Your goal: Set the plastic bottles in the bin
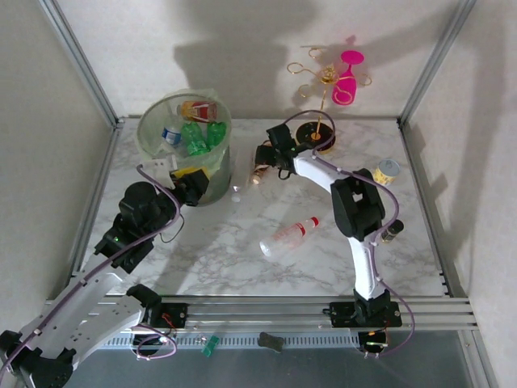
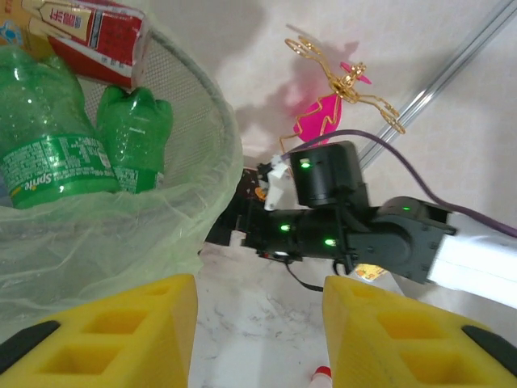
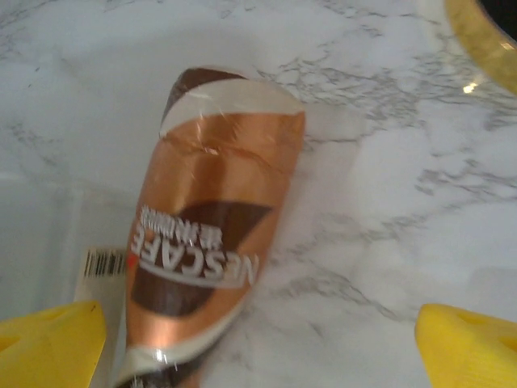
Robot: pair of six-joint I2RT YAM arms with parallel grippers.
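Note:
The pale green bin (image 1: 212, 162) stands at the back left, its lined wall (image 2: 121, 234) close in the left wrist view. Inside lie green bottles (image 1: 194, 137) (image 2: 48, 153) and a red-labelled bottle (image 1: 199, 109) (image 2: 89, 28). My left gripper (image 1: 191, 184) (image 2: 260, 323) hovers by the bin's front wall, open, with nothing between its yellow fingers. A clear bottle with a red cap (image 1: 289, 237) (image 2: 321, 374) lies mid-table. My right gripper (image 1: 262, 162) (image 3: 258, 331) is open wide over a copper Nescafe bottle (image 1: 257, 175) (image 3: 214, 234) lying flat, nearer its left finger.
A gold wire stand with a pink glass (image 1: 347, 77) rises from a black base (image 1: 313, 133) at the back. A yellow-lidded jar (image 1: 388, 170) sits at the right. Metal frame posts and white walls bound the table. The right arm (image 2: 347, 218) reaches across to the right of the bin.

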